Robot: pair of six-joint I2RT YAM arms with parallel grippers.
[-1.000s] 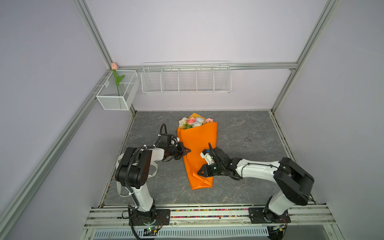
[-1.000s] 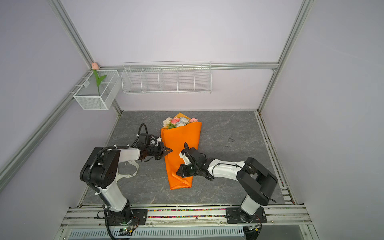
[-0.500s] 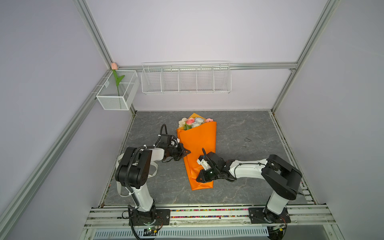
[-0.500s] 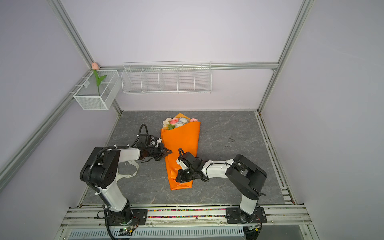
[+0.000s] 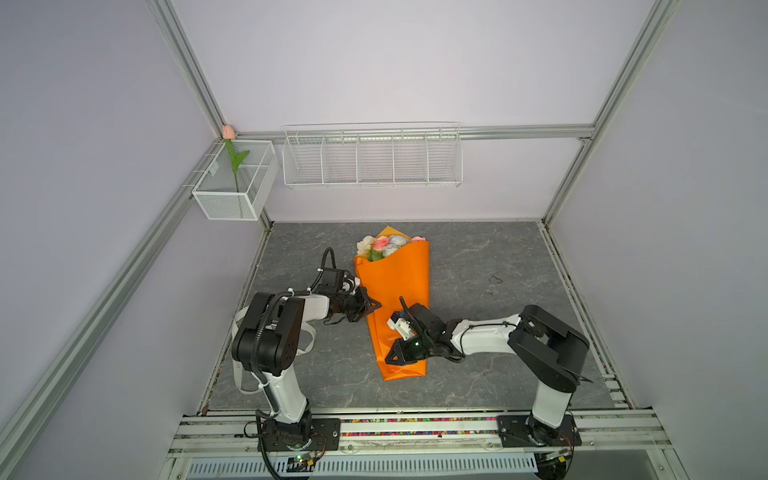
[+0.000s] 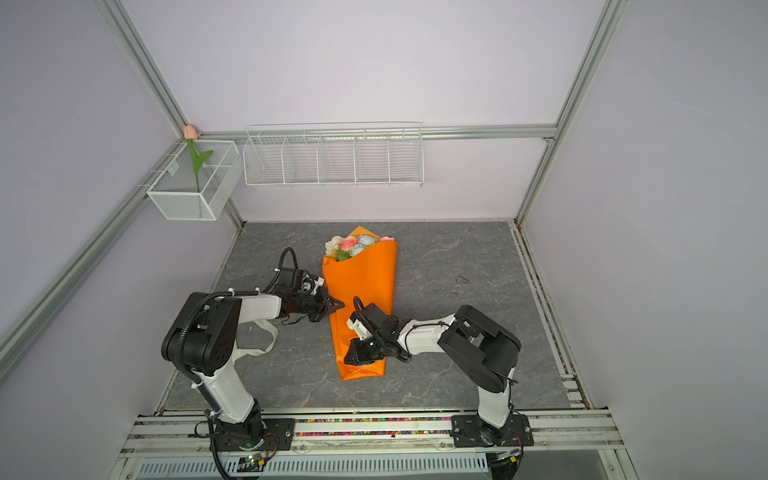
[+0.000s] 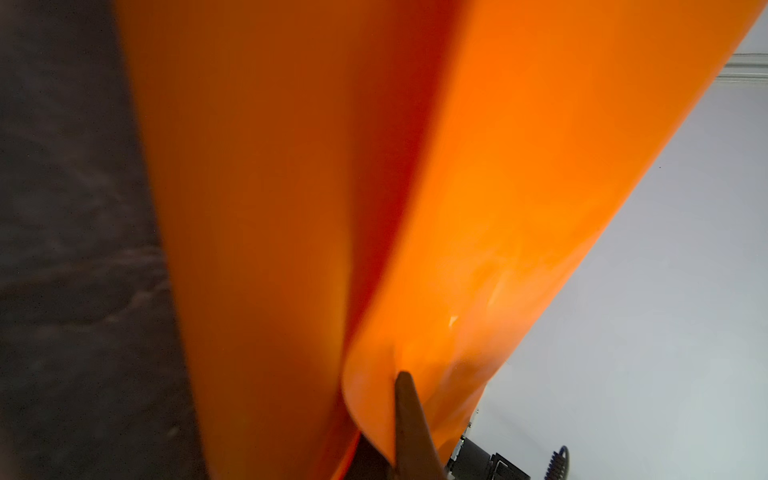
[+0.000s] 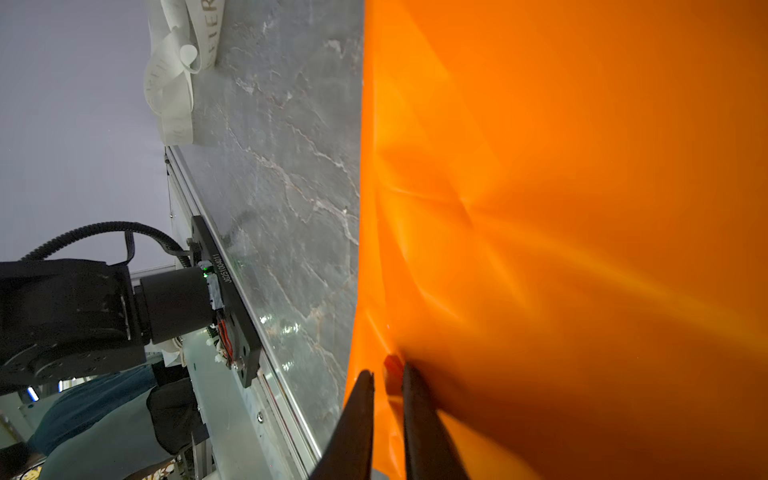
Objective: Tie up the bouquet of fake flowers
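Bouquet (image 5: pixel 395 286) in orange paper (image 6: pixel 361 282) lies on the table (image 5: pixel 478 257), blooms toward the back wall | left gripper (image 5: pixel 374 305) clamped, apparently on the paper's side edge | right gripper (image 8: pixel 386 374) pinching paper near the foot | risk: opposing pulls could tear or unroll the paper; ribbon (image 8: pixel 166 95) lies well apart.

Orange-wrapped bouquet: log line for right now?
left tool: shut on orange wrapping paper | right tool: shut on same paper | white printed ribbon: lying loose

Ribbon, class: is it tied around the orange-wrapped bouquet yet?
No, the white ribbon lies loose on the tabletop, apart from the bouquet.
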